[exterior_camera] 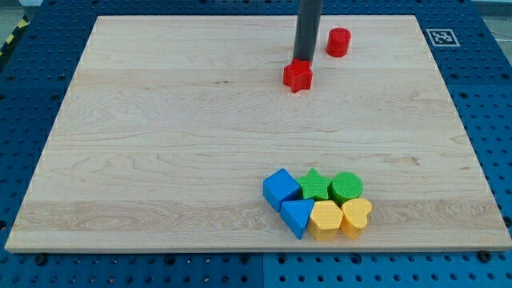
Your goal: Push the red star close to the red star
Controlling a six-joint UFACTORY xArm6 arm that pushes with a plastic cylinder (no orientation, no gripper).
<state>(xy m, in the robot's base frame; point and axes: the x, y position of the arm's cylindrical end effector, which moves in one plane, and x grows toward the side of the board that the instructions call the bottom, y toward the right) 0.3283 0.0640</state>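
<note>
The red star lies on the wooden board near the view's top, right of centre. My tip stands right at the star's top edge, touching or nearly touching it. A red cylinder stands to the upper right of the star, a short gap away, near the board's top edge.
A cluster of blocks sits near the view's bottom, right of centre: a blue cube, a blue triangle, a green star, a green cylinder, a yellow hexagon and a yellow heart. A fiducial marker is at the board's top right corner.
</note>
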